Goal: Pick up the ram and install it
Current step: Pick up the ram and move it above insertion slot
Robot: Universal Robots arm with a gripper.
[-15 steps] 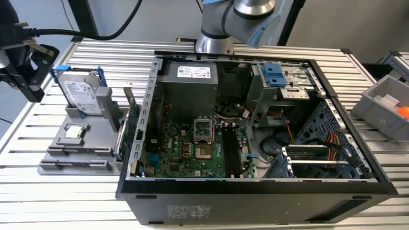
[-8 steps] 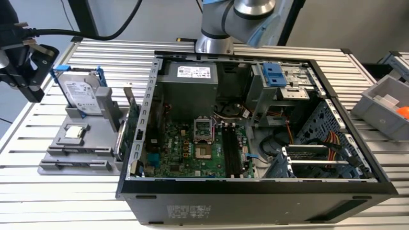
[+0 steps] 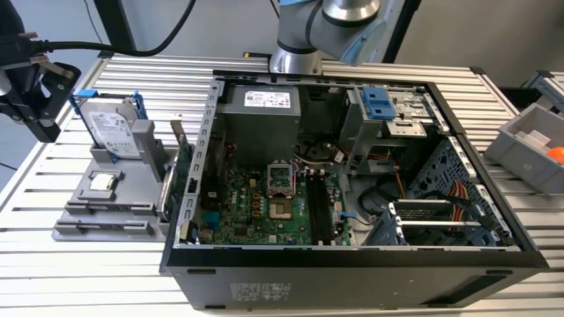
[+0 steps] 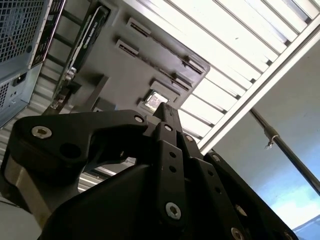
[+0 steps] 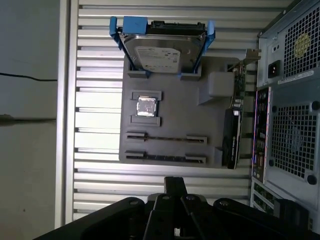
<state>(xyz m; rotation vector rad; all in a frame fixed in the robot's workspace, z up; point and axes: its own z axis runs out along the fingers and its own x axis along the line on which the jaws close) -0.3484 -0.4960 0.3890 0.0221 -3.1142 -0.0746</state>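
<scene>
While the fingers [image 5: 175,186] hang closed on nothing beside the tray [image 5: 182,117], its two long slots filled, the ram looks not yet seated in the motherboard [image 3: 255,198], though not surely. Installing seems not begun; any press calls first for picking up the ram and aligning it over its slot.

Gripper [image 4: 167,114]: black linkage, close in foreground. Grey holder tray [image 4: 125,70] straight beyond tip, slotted brackets on its face. Small square silver chip [image 4: 155,100] seated in tray, just beside tip along line of sight. Dark card [image 4: 86,35] stands on edge at tray's side, between tray and PC case [image 4: 22,30] with perforated grille. Slatted metal table [image 4: 235,52] under tray.
</scene>
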